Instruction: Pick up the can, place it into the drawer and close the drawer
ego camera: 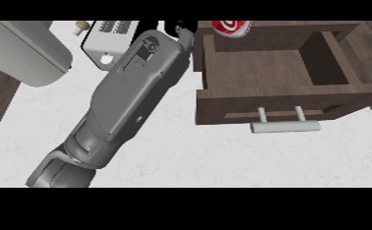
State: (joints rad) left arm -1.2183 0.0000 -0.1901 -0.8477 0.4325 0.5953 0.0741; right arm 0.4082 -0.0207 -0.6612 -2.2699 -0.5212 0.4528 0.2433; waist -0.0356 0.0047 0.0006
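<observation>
Grey panelled forearm (134,94) with small screws; black hand (181,31).

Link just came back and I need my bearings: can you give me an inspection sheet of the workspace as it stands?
Surface: white speckled counter.
Job's things: red-and-white can at the far edge of the open wooden drawer; drawer interior bare, metal handle facing the robot.
Clutter: white toaster-like appliance; grey rounded object at left.
Hands: one grey forearm reaches up the view; black hand mostly hidden, fingers not readable. Other hand not seen.
Cables: nothing seen.
Surroundings: brown wooden floor past the counter.
</observation>
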